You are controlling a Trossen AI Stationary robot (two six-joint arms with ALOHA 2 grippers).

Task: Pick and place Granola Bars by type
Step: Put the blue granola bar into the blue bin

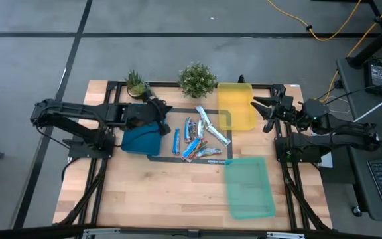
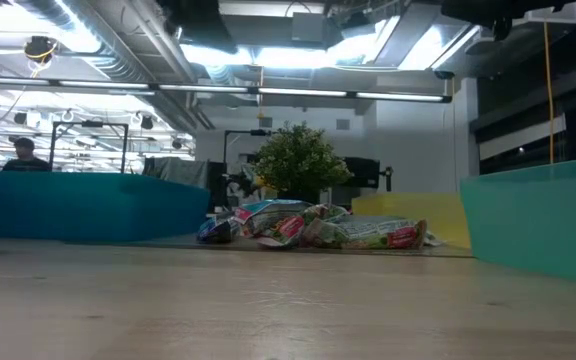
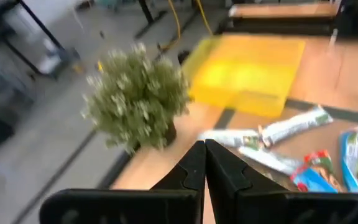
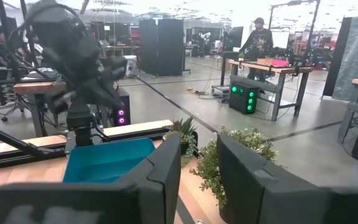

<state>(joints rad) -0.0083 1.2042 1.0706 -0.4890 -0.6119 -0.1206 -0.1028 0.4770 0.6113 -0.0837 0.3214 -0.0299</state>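
At the left of the wooden desk (image 1: 144, 192), the left arm is extended toward the middle, and its left end effector (image 1: 156, 109) is seen above the back edge of the blue tray (image 1: 141, 141). In the left wrist view its two fingers (image 3: 191, 168) are pressed together with nothing between them. Behind the blue tray, at the desk's back edge, a small potted plant (image 1: 136, 83) is placed, and a larger bushy plant (image 1: 197, 79) stands just to its right.

The Granola Bars (image 1: 197, 136) are gathered in a loose pile at the centre of the desk, between the blue tray and the yellow tray (image 1: 236, 106), inside a black taped outline. Blue wrappers, silvery-white ones and blue ones with orange-red are mixed together, some overlapping; none is seen in a tray. In the low view the pile (image 2: 308, 225) is seen in front of the bushy plant.

The yellow tray lies at the back right, and the green tray (image 1: 249, 187) lies nearer the front, right of the pile. The right end effector (image 1: 265, 110) is held at the right edge of the yellow tray, above the desk, and its fingers (image 4: 160, 180) are parted by a narrow gap with nothing gripped. In the right wrist view a person (image 4: 258, 38) is visible standing in the room beyond.
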